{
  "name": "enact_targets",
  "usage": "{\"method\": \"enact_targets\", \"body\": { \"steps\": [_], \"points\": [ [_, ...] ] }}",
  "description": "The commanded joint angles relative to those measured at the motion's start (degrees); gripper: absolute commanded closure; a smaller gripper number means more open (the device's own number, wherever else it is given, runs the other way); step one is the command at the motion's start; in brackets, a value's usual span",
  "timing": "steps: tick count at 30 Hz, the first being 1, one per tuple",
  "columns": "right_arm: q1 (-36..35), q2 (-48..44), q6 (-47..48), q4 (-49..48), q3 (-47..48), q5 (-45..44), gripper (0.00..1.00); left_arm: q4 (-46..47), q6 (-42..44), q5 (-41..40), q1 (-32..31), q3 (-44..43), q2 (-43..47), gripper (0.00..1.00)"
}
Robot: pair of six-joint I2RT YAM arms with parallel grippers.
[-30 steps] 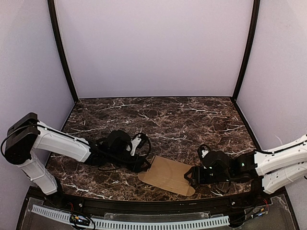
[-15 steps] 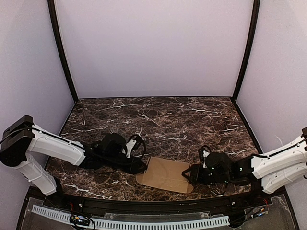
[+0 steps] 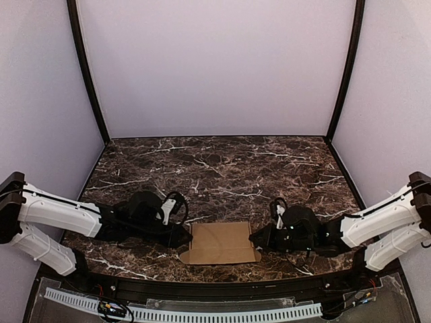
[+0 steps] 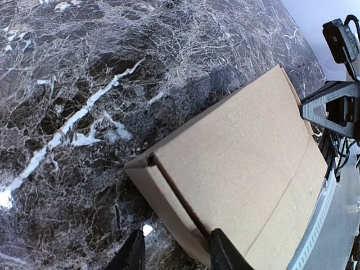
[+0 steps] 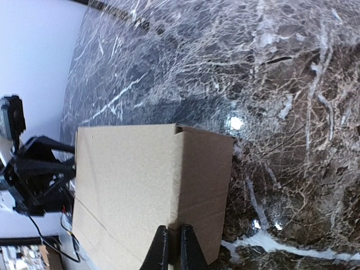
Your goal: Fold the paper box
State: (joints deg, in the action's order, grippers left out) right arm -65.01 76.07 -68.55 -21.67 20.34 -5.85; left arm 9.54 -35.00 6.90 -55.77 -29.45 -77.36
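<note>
Folding step, early. The paper box (image 3: 221,243) lies part-folded at the table's (image 3: 222,168) 6 o'clock edge. Your right gripper (image 5: 171,247) pinches its 3 o'clock flap. Your left gripper (image 4: 179,253) straddles the 9 o'clock end, jaws apart. Likely next: close left, then open right.

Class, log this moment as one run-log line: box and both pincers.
paper box: on marble table | left pincer: open, astride its left edge | right pincer: shut on its right edge
</note>
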Motion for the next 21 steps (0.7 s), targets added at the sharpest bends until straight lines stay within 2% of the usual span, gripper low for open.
{"method": "enact_targets", "body": {
  "steps": [1, 13, 21],
  "points": [
    [1.05, 2.3, 2.91, 1.4, 0.44, 1.8, 1.0, -3.63, -0.33, -1.36, 0.13, 0.82, 1.86, 0.59],
    [1.88, 0.16, 9.75, 2.92, 0.59, 1.07, 1.0, -5.23, -3.28, -2.54, 0.33, 1.07, 12.87, 0.35],
    [1.88, -0.93, 11.36, 1.9, 0.02, -0.07, 1.0, 1.25, -15.33, 3.05, 1.3, 6.71, 15.09, 0.21]
  ]
}}
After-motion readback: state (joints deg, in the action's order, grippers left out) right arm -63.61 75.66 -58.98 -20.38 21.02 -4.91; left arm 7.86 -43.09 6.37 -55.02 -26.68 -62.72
